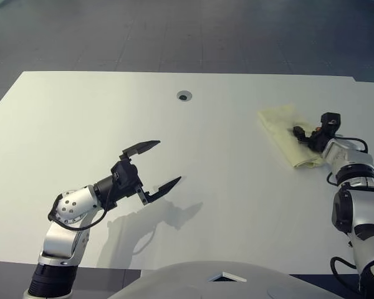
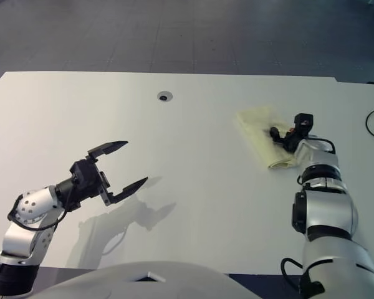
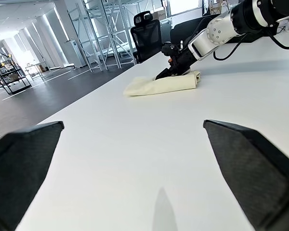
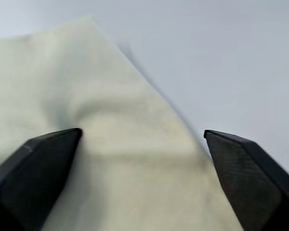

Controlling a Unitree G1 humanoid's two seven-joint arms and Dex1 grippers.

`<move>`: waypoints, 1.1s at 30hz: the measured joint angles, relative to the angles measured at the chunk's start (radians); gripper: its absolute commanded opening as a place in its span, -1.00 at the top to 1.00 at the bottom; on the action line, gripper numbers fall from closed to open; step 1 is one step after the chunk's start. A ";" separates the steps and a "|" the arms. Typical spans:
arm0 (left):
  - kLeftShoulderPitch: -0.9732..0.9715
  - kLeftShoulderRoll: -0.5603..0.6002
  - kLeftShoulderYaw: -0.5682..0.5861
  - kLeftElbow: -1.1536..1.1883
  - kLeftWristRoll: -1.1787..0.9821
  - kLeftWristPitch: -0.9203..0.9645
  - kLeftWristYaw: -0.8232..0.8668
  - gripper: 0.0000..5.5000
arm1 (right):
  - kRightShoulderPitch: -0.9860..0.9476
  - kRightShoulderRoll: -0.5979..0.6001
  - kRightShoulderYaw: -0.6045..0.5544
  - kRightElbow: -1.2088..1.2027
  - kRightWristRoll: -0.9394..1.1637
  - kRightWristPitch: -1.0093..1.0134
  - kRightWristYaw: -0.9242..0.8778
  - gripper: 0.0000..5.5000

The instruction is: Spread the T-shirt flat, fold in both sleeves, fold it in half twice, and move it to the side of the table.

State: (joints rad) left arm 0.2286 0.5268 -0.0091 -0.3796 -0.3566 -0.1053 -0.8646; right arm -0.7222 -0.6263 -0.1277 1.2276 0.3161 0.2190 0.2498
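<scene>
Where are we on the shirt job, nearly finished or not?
Folding looks done: the T-shirt lies as a small folded bundle toward the right side of the table. In hand: the right gripper sits on it with jaws open, gripping nothing. The left gripper hovers open over the table's left part. Left: probably only a final nudge sideways, if needed, then lifting the right arm clear.

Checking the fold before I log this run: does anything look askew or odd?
Only slightly: the folded T-shirt lies skewed to the table edges, with a soft wrinkle at the open right gripper. Nothing damaged.
</scene>
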 measured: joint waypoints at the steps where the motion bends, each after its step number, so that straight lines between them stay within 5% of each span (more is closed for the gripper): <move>1: 0.004 -0.001 -0.001 -0.002 0.001 0.000 0.003 -0.96 | 0.003 0.001 -0.012 0.000 0.000 -0.005 -0.020 -0.95; 12: 0.026 -0.005 -0.029 -0.021 0.018 -0.011 0.026 -0.96 | 0.062 0.042 -0.166 -0.103 0.028 -0.006 -0.145 -0.95; 25: 0.152 -0.079 -0.102 -0.115 0.131 -0.036 0.173 -0.96 | 0.398 0.130 -0.257 -1.065 0.073 0.150 -0.262 -0.95; 33: 0.156 -0.254 -0.187 -0.105 0.407 -0.121 0.462 -0.96 | 0.688 0.270 -0.095 -1.564 -0.048 0.087 -0.273 -0.95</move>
State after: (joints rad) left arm 0.3845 0.2728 -0.1959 -0.4843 0.0509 -0.2258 -0.4021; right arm -0.0340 -0.3564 -0.2225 -0.3363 0.2680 0.3064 -0.0232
